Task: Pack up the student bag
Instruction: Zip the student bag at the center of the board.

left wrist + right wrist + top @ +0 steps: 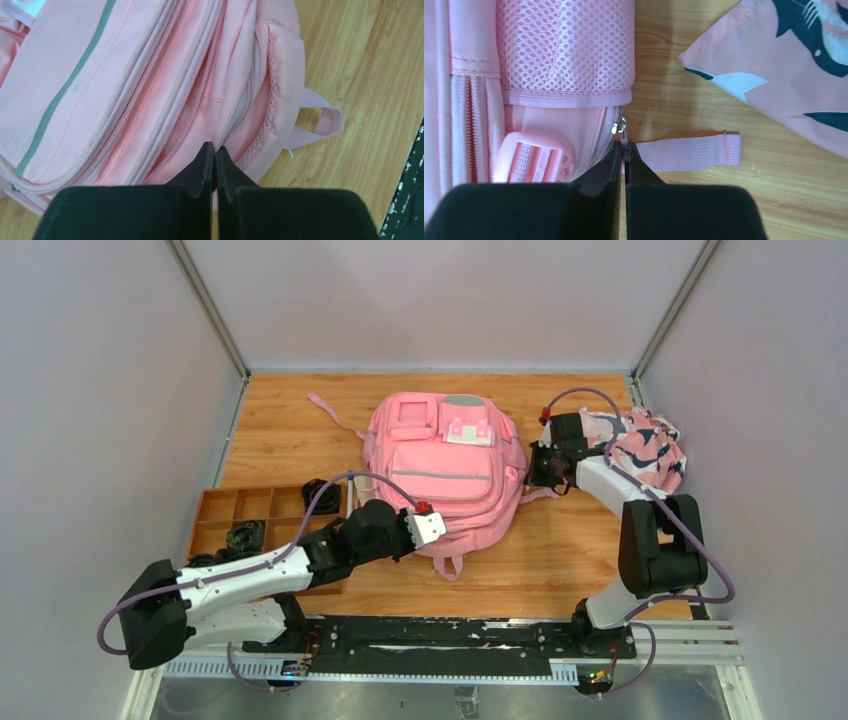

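On the wooden table (300, 420), seen from above, the bag (440, 465) lies flat at the middle, front pockets up. The left pincer (432, 528) reaches in from the near left, and its tip meets the bag's near edge. The right pincer (537, 466) sits against the bag's right side. A patterned cloth (655, 448) lies at the far right, behind that arm. A brown tray (262, 508) stands near left, partly under the left arm.

At the left wrist, the left pincer (214, 150) has its fingers pressed together, tips against a zipper seam on the side of the bag (125, 85). Whether they nip any fabric cannot be told. A strap loop (322, 120) lies on the wood to the right.

At the right wrist, the right pincer (624, 148) is also closed, with its tips just below a metal zipper pull (619, 125) at the edge of the bag (569, 125). A flat strap (689, 152) runs right from the tips. Whether they pinch the strap or the pull is unclear. A mesh pocket (566, 45) lies farther out, a buckle (536, 160) lies left of the tips, and the cloth (784, 70) lies to the right, apart from the bag.
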